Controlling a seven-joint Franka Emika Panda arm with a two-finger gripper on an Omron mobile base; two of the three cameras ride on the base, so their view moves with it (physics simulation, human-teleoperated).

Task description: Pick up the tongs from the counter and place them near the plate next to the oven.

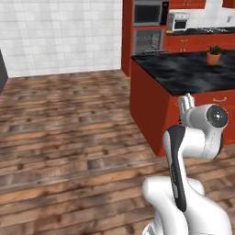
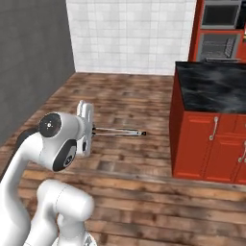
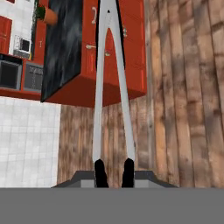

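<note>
Jaws pinch tongs (image 3: 111, 87); right base view has them (image 2: 117, 132) level over floor (image 2: 129, 101), hand view near counter (image 3: 65, 39).

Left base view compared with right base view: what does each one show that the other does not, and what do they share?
Left base view alone: a potted plant on the counter and a toaster oven on the far worktop. Right base view alone: the tongs, held level above the wood floor by the shut claw, and a dark grey wall. Both share the black counter on red cabinets, the built-in ovens, the white tiled wall and the arm.
</note>
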